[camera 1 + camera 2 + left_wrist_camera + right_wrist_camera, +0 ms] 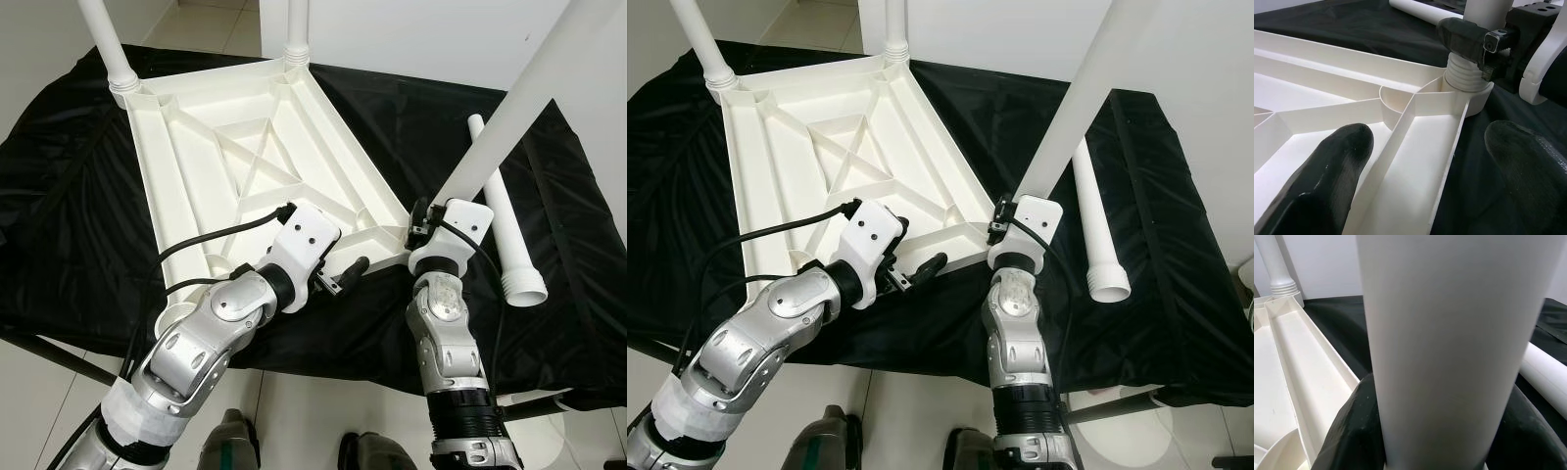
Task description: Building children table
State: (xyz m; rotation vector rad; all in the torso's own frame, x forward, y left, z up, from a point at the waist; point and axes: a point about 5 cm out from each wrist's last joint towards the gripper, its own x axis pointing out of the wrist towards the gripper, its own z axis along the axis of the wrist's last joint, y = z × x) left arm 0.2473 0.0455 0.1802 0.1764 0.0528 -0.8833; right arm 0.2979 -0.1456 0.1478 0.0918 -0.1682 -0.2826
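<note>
A white plastic table top (pixel 176 186) lies upside down on a black cloth. Two white legs (pixel 108 44) (pixel 297 29) stand in its far corners. My right gripper (pixel 423 223) is shut on a third leg (pixel 509 108), which rises tilted from the near right corner; its threaded end sits in the corner socket (pixel 1464 81). In the right wrist view the leg (pixel 1440 333) fills the space between the black fingers (pixel 1352 431). My left gripper (pixel 1430 147) is open, its fingers (pixel 353 266) either side of the table top's near rim. A fourth leg (pixel 505 230) lies loose on the cloth to the right.
The black cloth (pixel 78 196) covers a low platform whose near edge runs just in front of my arms. Pale floor tiles (pixel 323 411) lie below it. A dark bar (pixel 49 352) slants under the left edge. White wall stands behind.
</note>
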